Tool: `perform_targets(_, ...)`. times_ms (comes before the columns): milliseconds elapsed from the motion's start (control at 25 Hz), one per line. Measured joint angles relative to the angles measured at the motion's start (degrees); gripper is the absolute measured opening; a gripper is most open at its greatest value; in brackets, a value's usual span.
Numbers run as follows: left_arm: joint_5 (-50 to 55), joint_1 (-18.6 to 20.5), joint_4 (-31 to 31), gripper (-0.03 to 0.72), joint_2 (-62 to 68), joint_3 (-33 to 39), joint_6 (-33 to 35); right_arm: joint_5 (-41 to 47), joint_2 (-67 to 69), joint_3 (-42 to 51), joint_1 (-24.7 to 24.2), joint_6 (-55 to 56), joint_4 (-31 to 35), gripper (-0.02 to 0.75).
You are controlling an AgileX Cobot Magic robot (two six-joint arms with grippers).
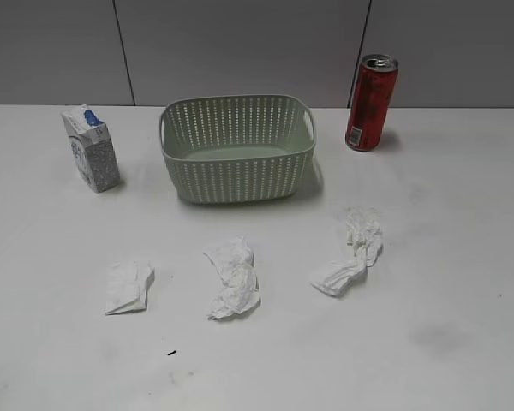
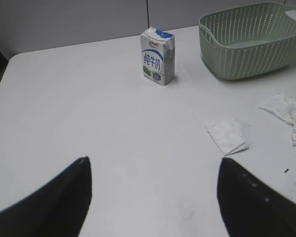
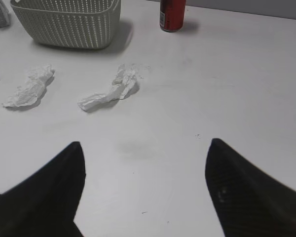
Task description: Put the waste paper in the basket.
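Three crumpled white paper wads lie in a row on the white table: a left wad [image 1: 127, 287], a middle wad [image 1: 233, 276] and a right wad [image 1: 351, 253]. The sage-green slotted basket [image 1: 236, 147] stands behind them and looks empty. In the left wrist view the left wad [image 2: 228, 136] lies ahead to the right, with the basket [image 2: 249, 42] beyond. In the right wrist view the right wad [image 3: 111, 93] and the middle wad [image 3: 28, 89] lie ahead. My left gripper [image 2: 153, 160] and right gripper [image 3: 144, 145] are open, empty, and out of the exterior view.
A white-and-grey milk carton with blue print [image 1: 91, 147] stands left of the basket and shows in the left wrist view [image 2: 158, 56]. A red can [image 1: 372, 102] stands right of the basket and shows in the right wrist view [image 3: 172, 15]. A grey wall runs behind the table.
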Motion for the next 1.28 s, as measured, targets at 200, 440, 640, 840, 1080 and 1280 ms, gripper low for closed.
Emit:
perform_targets(200,0.0,0.0,0.0,0.584,0.0,0.0,0.0,0.0,0.0,0.0,0.0,0.0,0.0,0.572)
perform_targets(440,0.0,0.0,0.0,0.584,0.0,0.0,0.0,-0.07,0.0,0.0,0.0,0.0,0.0,0.572)
perform_targets(640,0.0,0.0,0.0,0.584,0.0,0.0,0.0,-0.07,0.0,0.0,0.0,0.0,0.0,0.572)
perform_targets(840,0.0,0.0,0.0,0.584,0.0,0.0,0.0,-0.07,0.0,0.0,0.0,0.0,0.0,0.572)
perform_targets(1080,0.0,0.0,0.0,0.584,0.0,0.0,0.0,0.05,0.0,0.24,0.0,0.0,0.0,0.572)
perform_targets(1280,0.0,0.0,0.0,0.584,0.0,0.0,0.0,0.05,0.0,0.29,0.0,0.0,0.0,0.572)
